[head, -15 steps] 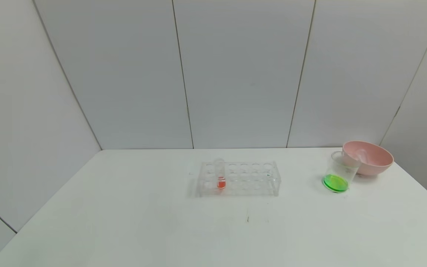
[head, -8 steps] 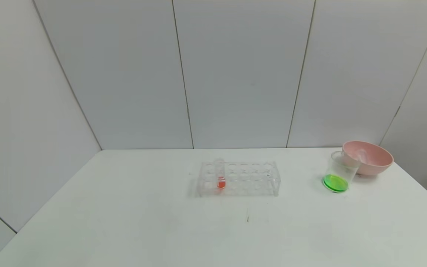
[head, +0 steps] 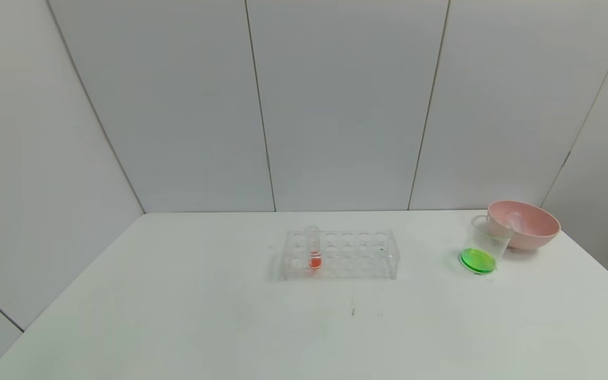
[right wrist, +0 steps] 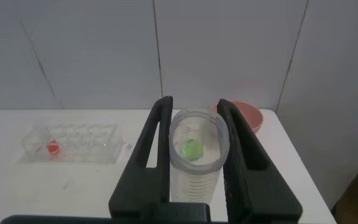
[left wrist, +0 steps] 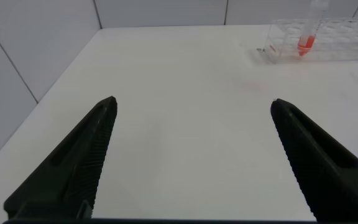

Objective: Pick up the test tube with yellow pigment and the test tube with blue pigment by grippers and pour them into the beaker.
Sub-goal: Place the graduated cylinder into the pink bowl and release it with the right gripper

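The beaker (head: 486,243) stands at the table's far right, touching the pink bowl, with green liquid (head: 477,260) at its bottom. No yellow or blue liquid shows in any view. My right gripper (right wrist: 194,103) is shut on a clear, empty-looking tube (right wrist: 194,158), its open mouth toward the camera and a green spot showing through its bottom. I cannot tell which tube it is. My left gripper (left wrist: 192,101) is open and empty over bare table, short of the rack. Neither gripper shows in the head view.
A clear many-holed rack (head: 341,254) stands mid-table with one orange-red tube (head: 314,253) at its left end. It also shows in the left wrist view (left wrist: 340,40). The pink bowl (head: 533,224) sits at the far right and holds something clear. Grey walls stand behind.
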